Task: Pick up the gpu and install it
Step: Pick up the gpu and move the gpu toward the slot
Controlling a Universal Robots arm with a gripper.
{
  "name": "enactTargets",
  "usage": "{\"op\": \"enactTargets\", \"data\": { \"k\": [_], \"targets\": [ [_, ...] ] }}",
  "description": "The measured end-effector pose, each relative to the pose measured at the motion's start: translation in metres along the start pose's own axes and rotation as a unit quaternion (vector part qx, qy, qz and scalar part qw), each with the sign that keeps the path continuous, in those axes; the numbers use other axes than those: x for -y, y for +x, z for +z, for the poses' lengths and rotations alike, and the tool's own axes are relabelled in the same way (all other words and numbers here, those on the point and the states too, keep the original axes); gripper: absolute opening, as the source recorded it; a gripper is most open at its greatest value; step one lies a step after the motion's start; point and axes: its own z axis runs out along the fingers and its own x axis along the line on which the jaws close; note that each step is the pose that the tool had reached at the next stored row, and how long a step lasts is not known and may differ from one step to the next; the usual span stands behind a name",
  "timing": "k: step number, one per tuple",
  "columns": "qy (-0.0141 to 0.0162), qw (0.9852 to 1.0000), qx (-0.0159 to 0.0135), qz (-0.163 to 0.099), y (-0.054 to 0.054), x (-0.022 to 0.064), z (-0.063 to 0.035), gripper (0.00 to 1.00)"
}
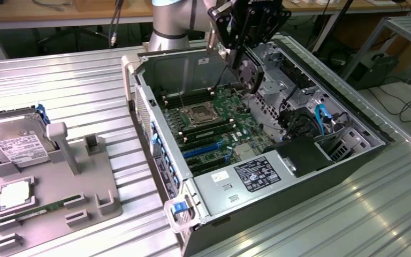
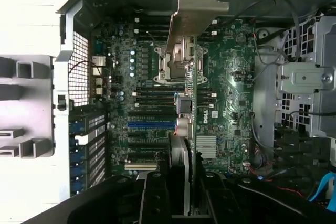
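Tool (image 1: 238, 52) is clamped on the gpu (image 1: 249, 73), held on edge above the motherboard (image 1: 216, 126) of the open computer case (image 1: 284, 219), upper middle of the frame.

The claw (image 1: 243, 49) holds the gpu (image 1: 250, 75) up on its edge, in the air above the open computer case (image 1: 168, 72). The green motherboard (image 1: 213, 123) lies below it. At the exterior view's left, a hard drive (image 1: 16, 142) leans in a gray holder (image 1: 62, 179) on the metal counter (image 1: 70, 80).
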Motion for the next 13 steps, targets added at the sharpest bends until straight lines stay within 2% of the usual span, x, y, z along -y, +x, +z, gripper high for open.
{"op": "enactTargets", "data": {
  "k": [13],
  "targets": [
    [0.0000,1.0000,0.0000,0.000,-0.017,0.0002,0.0007,0.27]
  ]
}}
